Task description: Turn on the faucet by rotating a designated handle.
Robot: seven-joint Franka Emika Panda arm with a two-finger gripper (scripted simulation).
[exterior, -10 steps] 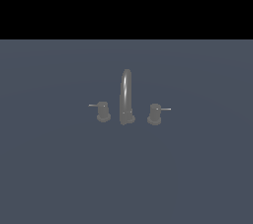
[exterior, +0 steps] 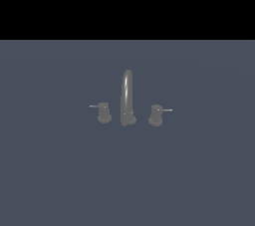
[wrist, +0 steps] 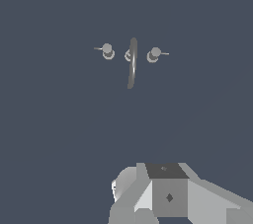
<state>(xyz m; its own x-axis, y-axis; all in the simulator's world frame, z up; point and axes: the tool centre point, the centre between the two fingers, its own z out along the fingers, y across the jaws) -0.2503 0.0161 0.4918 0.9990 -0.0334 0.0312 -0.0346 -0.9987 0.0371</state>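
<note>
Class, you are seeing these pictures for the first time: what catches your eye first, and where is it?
The tall arched spout stands mid-scene on the bare grey floor. A small knob sits on each side, the handle toward the exterior view's left and its twin toward the right, their rods pointing outward.

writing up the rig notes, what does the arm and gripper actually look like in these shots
Only the wrist view shows it: a blocky, faceted gripper body in pale and mid grey, with a darker top panel and a small dark diamond mark on its front face. No cables show, and the fingertips lie outside the frame. The exterior view shows no arm.
</note>
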